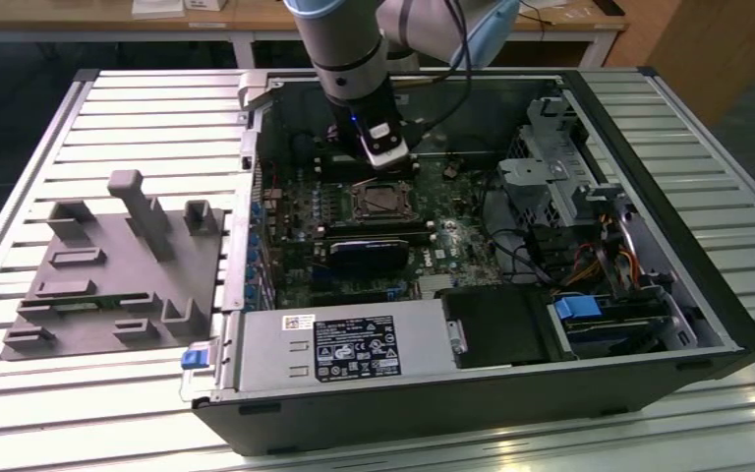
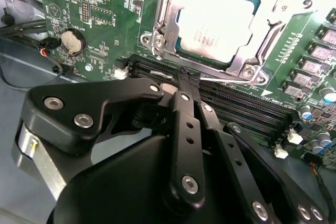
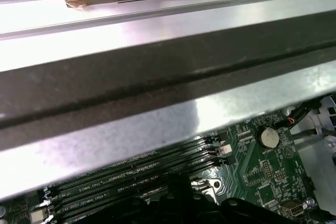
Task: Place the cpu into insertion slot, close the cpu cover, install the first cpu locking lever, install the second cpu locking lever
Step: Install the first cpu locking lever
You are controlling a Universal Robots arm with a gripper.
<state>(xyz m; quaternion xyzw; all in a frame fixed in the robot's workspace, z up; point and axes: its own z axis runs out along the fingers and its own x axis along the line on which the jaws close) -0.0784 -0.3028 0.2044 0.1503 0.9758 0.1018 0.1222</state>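
Observation:
In the second wrist view the cpu [image 2: 218, 22], silver-topped, sits in the insertion slot [image 2: 157, 35] on the green board. The cpu cover [image 2: 273, 27] lies flat around it, with the chip showing through its window. A thin metal lever [image 2: 231, 79] runs along the socket edge beside the memory slots. My gripper [image 2: 185, 77] is shut, and its tip is right at that edge, by the lever's end. I cannot tell whether it touches the lever. In the exterior view the gripper [image 1: 391, 162] hangs just behind the insertion slot [image 1: 380, 200] inside the open computer case.
Long black memory slots [image 2: 236, 108] run right under the fingertips, and a coin battery [image 2: 72, 40] lies off to one side. The case [image 1: 692, 324] has a drive cage, cables and a power supply [image 1: 351, 349]. A grey fixture [image 1: 115, 265] rests on the slatted table at the exterior view's left.

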